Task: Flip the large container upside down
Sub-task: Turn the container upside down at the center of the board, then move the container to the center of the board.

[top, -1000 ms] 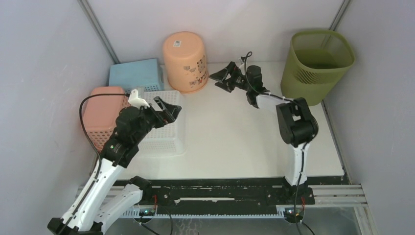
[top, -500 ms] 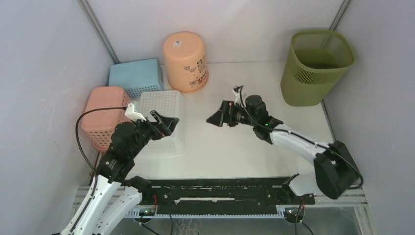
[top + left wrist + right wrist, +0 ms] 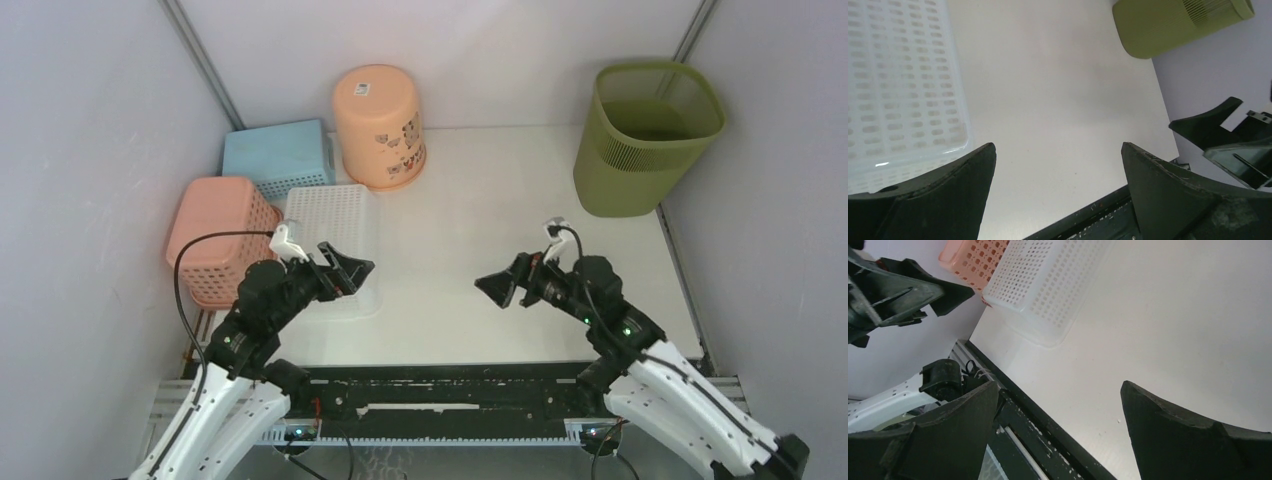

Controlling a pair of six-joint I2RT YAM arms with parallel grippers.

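Observation:
The large olive-green container [image 3: 645, 135] stands upright, mouth up, at the table's far right corner; its mesh upper band faces me. It also shows in the left wrist view [image 3: 1173, 22] at the top right. My left gripper [image 3: 348, 270] is open and empty, over the near end of the white basket. My right gripper [image 3: 500, 288] is open and empty, raised over the near middle-right of the table, pointing left, well short of the container. In the wrist views the left gripper [image 3: 1058, 152] and the right gripper [image 3: 1060, 390] each show two spread fingers with nothing between them.
A peach bucket [image 3: 378, 125] stands upside down at the back. A blue basket [image 3: 277, 155], a salmon basket [image 3: 215, 235] and a white basket [image 3: 335, 235] lie upside down at the left. The black rail [image 3: 450, 385] runs along the near edge.
My right arm has swung back from near the peach bucket to the near right of the table. My left gripper has drawn back and down a little. The container has not moved.

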